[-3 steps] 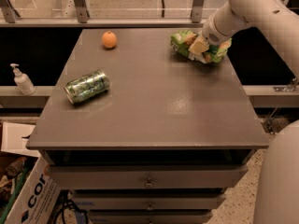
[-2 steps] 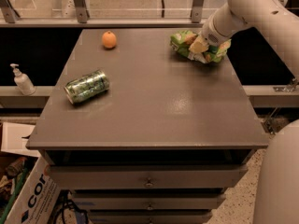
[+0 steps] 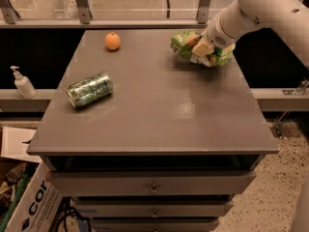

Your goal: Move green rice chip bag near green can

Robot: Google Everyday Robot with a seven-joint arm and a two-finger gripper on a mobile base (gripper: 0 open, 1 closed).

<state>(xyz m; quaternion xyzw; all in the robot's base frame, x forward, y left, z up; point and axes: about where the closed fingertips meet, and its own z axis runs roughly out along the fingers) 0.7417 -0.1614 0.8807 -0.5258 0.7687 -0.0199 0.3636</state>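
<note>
**Chip bag held in the gripper**

The gripper [image 3: 203,47] pinched the green rice chip bag [image 3: 182,42], crumpled, shiny and light green, bulging out either side of it. The mottled green can [image 3: 89,89] lay on the surface [image 3: 159,115], well apart to the gripper's left.

Table [image 3: 159,115]: can [image 3: 90,89], orange [image 3: 112,41], perhaps bag [image 3: 181,43] under pincer [image 3: 203,49].

Our white arm [image 3: 253,11] reaches in from the upper right and slopes down to the left. At its end, our gripper [image 3: 203,49] sits over the far right corner of the table [image 3: 145,115], its tan fingers [image 3: 202,44] clamped on the green rice chip bag [image 3: 182,42].
</note>
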